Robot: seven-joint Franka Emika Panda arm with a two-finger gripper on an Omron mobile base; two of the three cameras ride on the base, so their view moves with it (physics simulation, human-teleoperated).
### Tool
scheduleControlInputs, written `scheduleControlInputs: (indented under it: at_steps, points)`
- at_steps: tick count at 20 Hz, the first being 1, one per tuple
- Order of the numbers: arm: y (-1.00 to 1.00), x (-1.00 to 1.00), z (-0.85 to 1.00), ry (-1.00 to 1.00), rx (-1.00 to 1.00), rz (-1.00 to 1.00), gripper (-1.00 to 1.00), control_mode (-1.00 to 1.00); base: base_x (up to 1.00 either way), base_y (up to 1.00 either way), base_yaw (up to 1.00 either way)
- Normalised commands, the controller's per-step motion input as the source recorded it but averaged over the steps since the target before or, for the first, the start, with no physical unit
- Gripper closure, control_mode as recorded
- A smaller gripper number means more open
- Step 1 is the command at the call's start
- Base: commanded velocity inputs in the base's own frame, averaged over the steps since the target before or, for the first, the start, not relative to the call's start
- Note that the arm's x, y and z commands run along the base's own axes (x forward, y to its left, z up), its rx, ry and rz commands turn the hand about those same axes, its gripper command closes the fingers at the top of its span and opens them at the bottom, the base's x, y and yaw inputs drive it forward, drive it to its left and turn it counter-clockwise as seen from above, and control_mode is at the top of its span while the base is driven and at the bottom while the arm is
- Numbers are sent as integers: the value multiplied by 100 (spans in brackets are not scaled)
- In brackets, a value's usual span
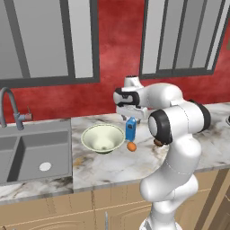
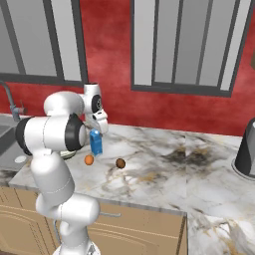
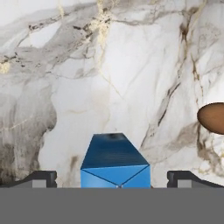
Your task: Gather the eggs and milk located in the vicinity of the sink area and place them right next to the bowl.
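The pincer [image 3: 112,179] hangs over the marble tabletop [image 3: 131,78] with its jaws spread wide and nothing between them gripped; in the hand view its two dark fingertips [image 3: 41,178] stand well out to either side of the milk [image 3: 114,159], clear of its walls. The milk, a single blue carton with a gabled top, stands upright on the tabletop directly below the pincer, as the left base view [image 1: 130,129] and the right base view [image 2: 96,143] also show. Two eggs lie on the tabletop close to it. The orange egg [image 1: 131,146] rests just beside the foot of the milk, toward the front edge of the tabletop. The dark brown egg [image 2: 120,163] lies a little farther out, on the side away from the sink, and it appears at the edge of the hand view [image 3: 212,118]. One bowl [image 1: 103,138], pale cream-green and wide, sits just beyond the milk on the sink side, near it though I cannot tell whether they touch; its deep inside holds nothing. Farther the same way, well apart from the pincer, is the one sink [image 1: 36,152], a grey basin with a round drain, holding nothing, with a curved faucet [image 1: 10,105] behind it.
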Motion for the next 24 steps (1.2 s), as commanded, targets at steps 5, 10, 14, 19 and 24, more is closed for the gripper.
scheduleControlInputs:
  at_steps: [5, 10, 14, 19, 24]
  points:
    - [0, 0, -8, 0, 2, 0, -100, -100, 0, 0, 0]
    - [0, 0, -9, 0, 2, 0, 100, -100, 0, 0, 0]
    - [0, 0, -9, 0, 2, 0, 100, -100, 0, 0, 0]
    - [0, 0, -1, 0, 0, 0, 100, -100, 0, 0, 0]
    - [6, -1, 0, 0, 1, 0, 100, -100, 0, 0, 0]
